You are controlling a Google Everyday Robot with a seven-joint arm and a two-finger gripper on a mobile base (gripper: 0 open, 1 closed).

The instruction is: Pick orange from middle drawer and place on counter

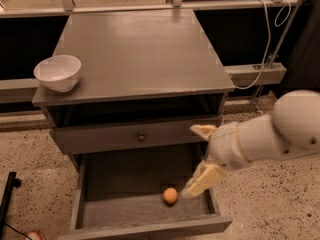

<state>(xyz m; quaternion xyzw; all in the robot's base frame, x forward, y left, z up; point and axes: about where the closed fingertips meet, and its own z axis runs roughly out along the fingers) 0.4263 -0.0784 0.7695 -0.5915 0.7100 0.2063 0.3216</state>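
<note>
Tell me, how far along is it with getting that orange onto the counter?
Done: the middle drawer is pulled out, exposing the orange. In hand: the gripper hangs open over the drawer, close beside the orange, holding nothing. Left: grasp, lift and set it on the counter, where a white bowl sits.

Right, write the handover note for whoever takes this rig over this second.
Gripper: open and empty, above the right side of the middle drawer, with its lower finger close to the right of the orange.
Orange: on the drawer floor, toward the front right, not grasped.
Counter: a white bowl sits at its front left corner.
Done: the drawer is pulled open and the gripper is at the orange.
Left: close on the orange, lift it out, set it on the counter.
</note>
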